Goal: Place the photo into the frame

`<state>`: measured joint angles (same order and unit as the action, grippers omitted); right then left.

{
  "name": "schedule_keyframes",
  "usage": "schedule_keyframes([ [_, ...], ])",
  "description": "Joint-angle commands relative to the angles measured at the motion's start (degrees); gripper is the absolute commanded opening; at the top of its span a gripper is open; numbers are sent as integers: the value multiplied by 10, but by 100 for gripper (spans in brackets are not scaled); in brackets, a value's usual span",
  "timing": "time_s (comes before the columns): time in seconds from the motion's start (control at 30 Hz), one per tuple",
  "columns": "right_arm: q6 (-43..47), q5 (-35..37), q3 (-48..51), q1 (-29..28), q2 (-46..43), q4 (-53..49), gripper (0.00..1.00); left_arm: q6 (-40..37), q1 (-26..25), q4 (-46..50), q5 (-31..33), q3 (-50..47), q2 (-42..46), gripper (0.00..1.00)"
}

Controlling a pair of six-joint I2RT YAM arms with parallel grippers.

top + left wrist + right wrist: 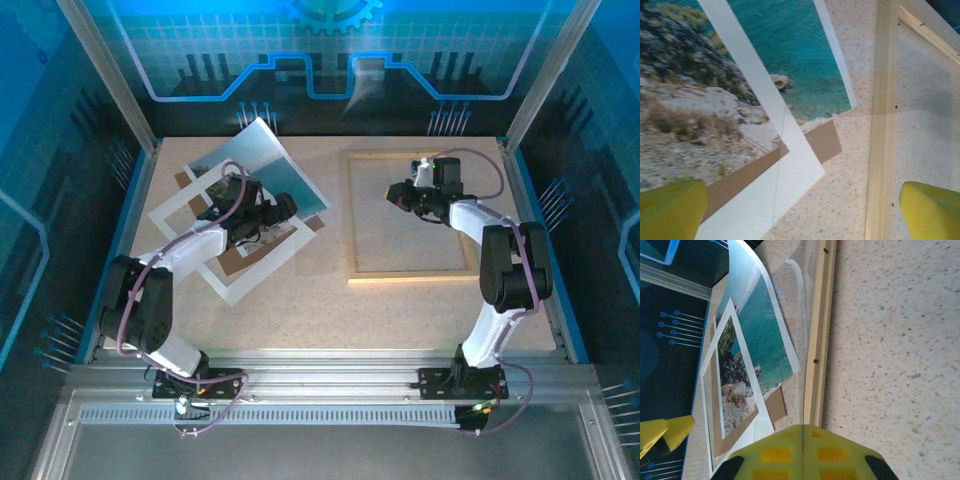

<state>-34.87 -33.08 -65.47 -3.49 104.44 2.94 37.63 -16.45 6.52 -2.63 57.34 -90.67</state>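
Careful: w/ the photo (275,165) at the left-rear of the table (300,320), pinned under the mat (180,205) on the backing board (240,263), your gaping left gripper (283,207) prob drags all three, & your right gripper (803,437), pinched closed on a thin clear sheet, may block the frame (352,220) at right.

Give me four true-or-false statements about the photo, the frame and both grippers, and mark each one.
1. The photo already sits inside the frame. False: it lies left of the frame, stacked with the white mat and the brown backing board.
2. The left gripper is open. True.
3. The right gripper grips the photo. False: it is shut on a thin clear sheet, near the frame's left rail.
4. A strip of the white mat crosses over the photo. True.
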Motion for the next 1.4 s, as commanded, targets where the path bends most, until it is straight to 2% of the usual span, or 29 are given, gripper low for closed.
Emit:
schedule_keyframes([
  [0.0, 21, -33, -3, 21, 11, -20, 0, 18, -15, -9, -19, 19, -22, 99],
  [0.37, 101, -31, -1, 72, 5, -91, 0, 21, -26, -23, -28, 25, -40, 99],
  [0.63, 118, -31, 2, 105, 8, -99, 0, 22, -31, -20, -29, 23, -42, 99],
  [1.37, 174, -15, -1, 151, -5, -147, 0, 14, -50, -9, -20, 34, -55, 99],
])
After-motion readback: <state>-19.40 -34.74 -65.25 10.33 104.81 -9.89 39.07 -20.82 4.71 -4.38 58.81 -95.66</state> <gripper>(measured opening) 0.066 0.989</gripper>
